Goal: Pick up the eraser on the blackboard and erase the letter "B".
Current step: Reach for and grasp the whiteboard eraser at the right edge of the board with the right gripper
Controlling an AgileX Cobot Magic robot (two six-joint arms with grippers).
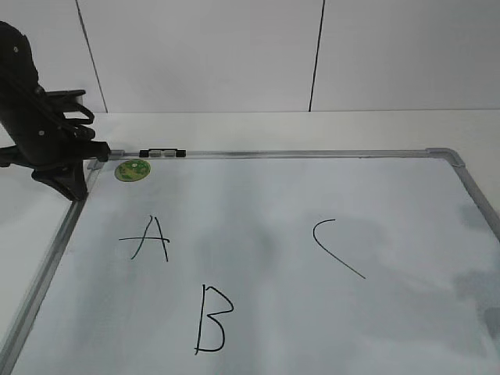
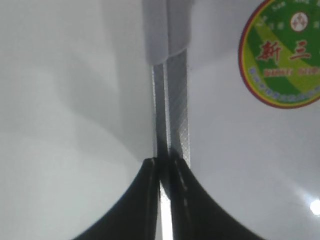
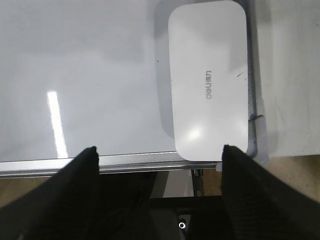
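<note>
The blackboard (image 1: pixel 312 328) lies flat, white with a silver frame. The letter "B" (image 1: pixel 212 319) is drawn in black near its front, left of centre. The eraser (image 3: pixel 210 80) shows only in the right wrist view: a white oblong with grey lettering, lying on the board (image 3: pixel 100 75) in a corner by the frame. My right gripper (image 3: pixel 160 150) is open and empty over the board's edge; the eraser's near end is just ahead of its right finger. My left gripper (image 1: pixel 78 191) is shut, its tips (image 2: pixel 165 161) on the frame at the board's far left corner.
A round green sticker (image 1: pixel 132 169) sits near the left gripper and also shows in the left wrist view (image 2: pixel 282 55). A black "A" (image 1: pixel 148 238) and a "C" curve (image 1: pixel 336 248) flank the B. A black clip (image 1: pixel 162 153) sits on the far frame.
</note>
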